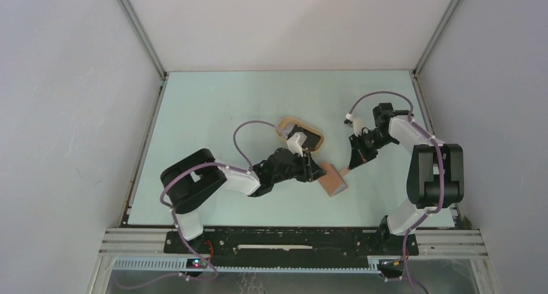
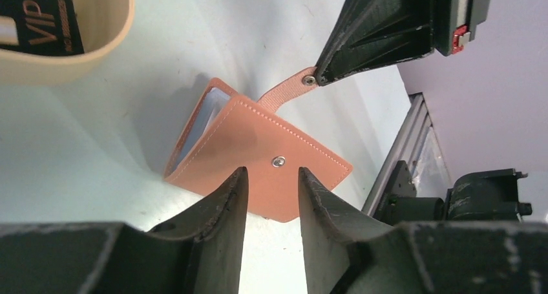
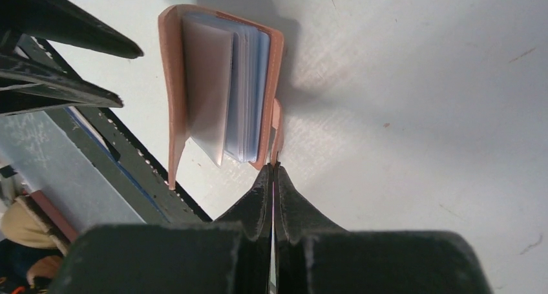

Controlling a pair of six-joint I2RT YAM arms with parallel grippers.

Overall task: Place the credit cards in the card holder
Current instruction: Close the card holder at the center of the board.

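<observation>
The reddish-brown card holder (image 1: 333, 179) stands partly open on the table, its light blue pockets (image 3: 242, 94) fanned out. My right gripper (image 3: 274, 168) is shut on its snap tab (image 2: 284, 92) and holds the strap slightly bowed. My left gripper (image 2: 273, 172) is open just short of the card holder's (image 2: 258, 155) partly open cover, with nothing between its fingers. A black credit card (image 2: 39, 16) marked VIP lies in the beige tray (image 2: 64, 64). In the top view the left wrist hides part of the tray (image 1: 287, 121).
The left gripper's fingers (image 3: 64, 42) show at the right wrist view's upper left, beside the card holder (image 3: 171, 87). The table's near edge rail (image 2: 413, 145) and the right arm's base (image 2: 484, 197) lie just past the card holder.
</observation>
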